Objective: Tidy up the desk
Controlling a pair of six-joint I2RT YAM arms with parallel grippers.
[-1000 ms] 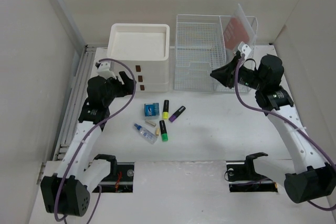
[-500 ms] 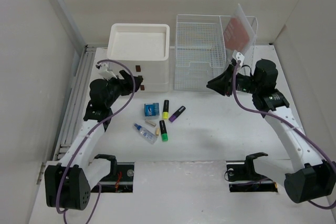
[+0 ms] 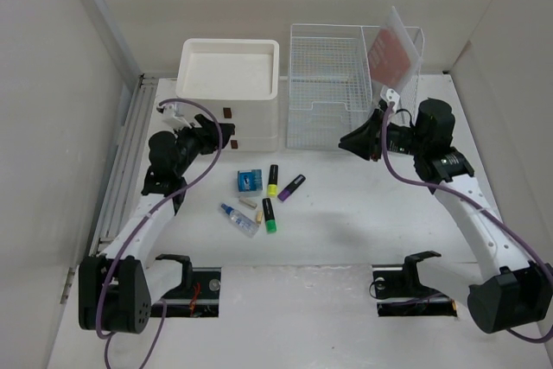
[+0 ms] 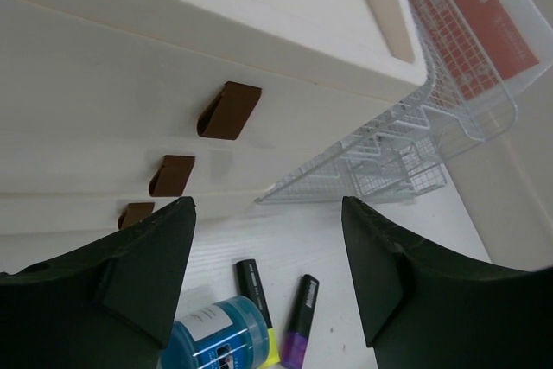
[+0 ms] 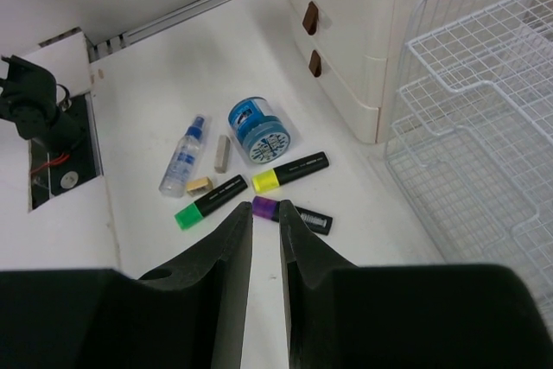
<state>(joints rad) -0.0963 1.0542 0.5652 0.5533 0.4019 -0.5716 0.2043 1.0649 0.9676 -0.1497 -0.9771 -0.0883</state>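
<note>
– Desk is the big matte white top under everything, with a grey rail down its left side. Where are the arms?

– The left one runs up along the rail side and bends inward, its wrist aimed at the front of the cream drawer box. The left gripper hangs just short of the brown loop pulls, its fingers spread wide with nothing between them.

– And the right?

– It is folded at the elbow and points left and down in front of the white wire-mesh rack. The right gripper is nearly pinched, with only a thin slit left, and it grips nothing.

– What's between them?

– A small loose cluster: a round blue tub, a clear spray bottle, and yellow, purple and green highlighters with black barrels. They all lie flat on the top, clear of both claws.
</note>
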